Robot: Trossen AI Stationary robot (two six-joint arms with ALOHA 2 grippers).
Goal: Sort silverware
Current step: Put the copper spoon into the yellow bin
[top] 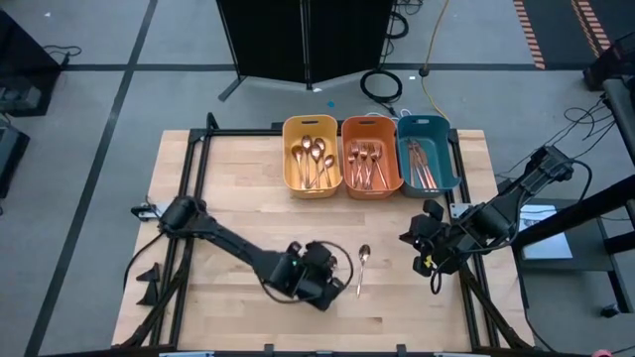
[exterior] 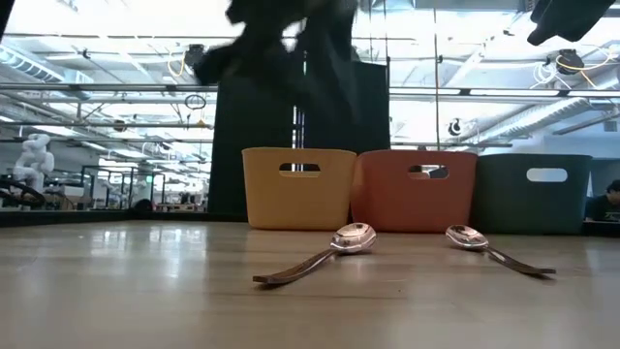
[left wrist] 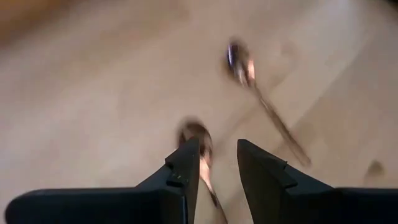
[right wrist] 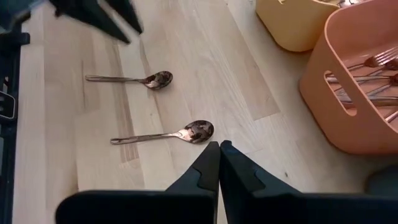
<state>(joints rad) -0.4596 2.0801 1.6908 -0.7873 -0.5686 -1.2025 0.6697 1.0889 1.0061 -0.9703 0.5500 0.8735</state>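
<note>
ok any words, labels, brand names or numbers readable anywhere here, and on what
None can be read.
Yellow bin, orange bin and teal bin: plain walls, no label or print showing.
Spoons on the table: no visible stamp or marking.
Room behind the table in the low view: nothing there is legible as text.
</note>
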